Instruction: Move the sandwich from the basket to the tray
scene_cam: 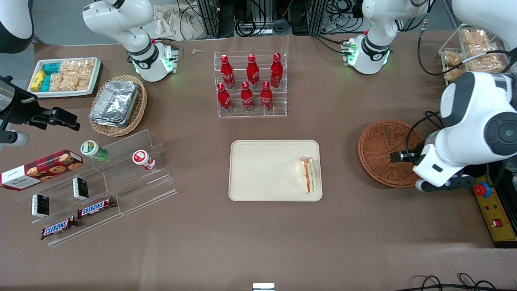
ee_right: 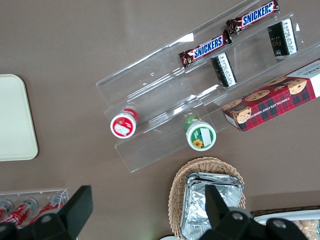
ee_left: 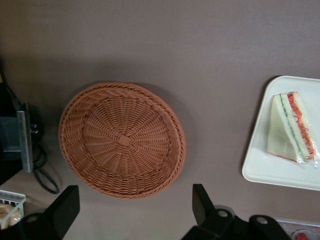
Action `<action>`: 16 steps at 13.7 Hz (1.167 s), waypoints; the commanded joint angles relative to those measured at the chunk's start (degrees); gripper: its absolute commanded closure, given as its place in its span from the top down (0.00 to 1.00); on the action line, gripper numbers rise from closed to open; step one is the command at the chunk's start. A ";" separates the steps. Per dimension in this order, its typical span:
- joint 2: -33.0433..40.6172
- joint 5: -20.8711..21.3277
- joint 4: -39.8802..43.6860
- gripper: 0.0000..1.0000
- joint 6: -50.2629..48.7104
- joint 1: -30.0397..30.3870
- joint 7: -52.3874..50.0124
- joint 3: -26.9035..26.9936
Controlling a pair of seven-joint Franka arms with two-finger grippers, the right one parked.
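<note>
Gripper above basket, fingers spread wide, holding nothing. Sandwich lies on tray, near edge facing basket.

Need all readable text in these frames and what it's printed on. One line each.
"SNICKERS": two candy bars on the clear acrylic stand.
"CHOCOLATE CHIP": edge of the plaid cookie box; the rest of its print is too small.
Red bottles: white script logo, not legible.
Small black boxes, two cup lids, snack packets: print too small.
Sandwich, tray, basket, gripper: no text.
</note>
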State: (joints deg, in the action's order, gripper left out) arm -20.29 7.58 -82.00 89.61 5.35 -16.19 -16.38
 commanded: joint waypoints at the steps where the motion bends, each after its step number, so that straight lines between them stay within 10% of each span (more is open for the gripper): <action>1: 2.97 -0.28 -1.23 1.00 -1.88 1.94 5.00 -0.23; 8: 7.19 -4.41 -1.14 1.00 -4.62 -8.23 17.24 17.15; 16: 2.63 -4.06 9.75 1.00 -4.09 -8.25 16.72 17.00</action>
